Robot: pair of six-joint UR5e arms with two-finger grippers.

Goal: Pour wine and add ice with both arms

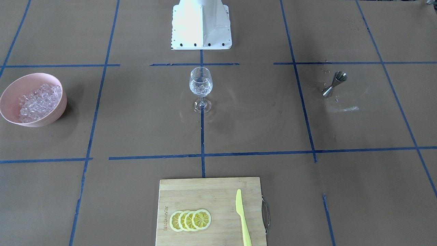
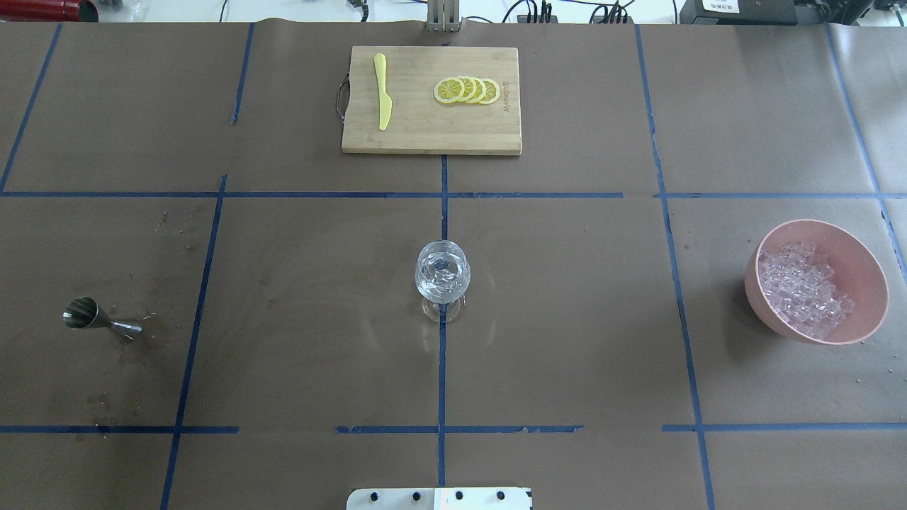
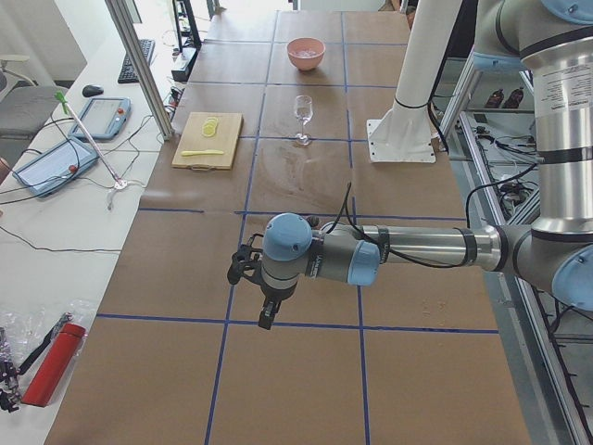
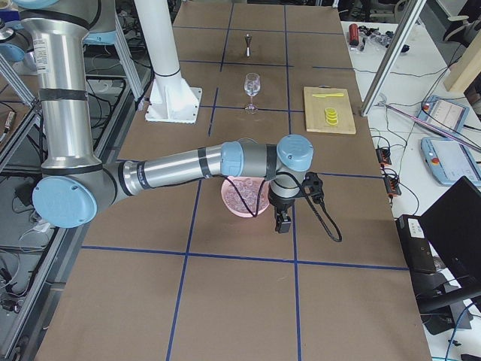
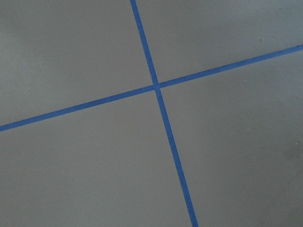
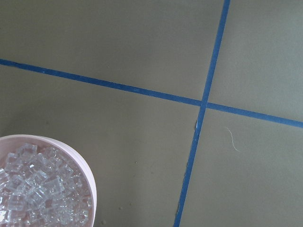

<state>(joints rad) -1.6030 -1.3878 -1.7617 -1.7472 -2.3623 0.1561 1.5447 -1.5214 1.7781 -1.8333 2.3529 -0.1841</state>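
Observation:
A stemmed wine glass stands at the table's centre with clear ice cubes inside it. More ice fills a pink bowl on the robot's right. No wine shows in any view. The left arm reaches over bare table, and its gripper points down; open or shut, I cannot tell. The right arm stretches over the bowl, its gripper hanging beside the rim; its state I cannot tell. Neither wrist view shows fingers.
A steel jigger stands on the robot's left side. A bamboo cutting board at the far edge carries lemon slices and a yellow knife. Blue tape lines grid the brown table. The white base is behind the glass.

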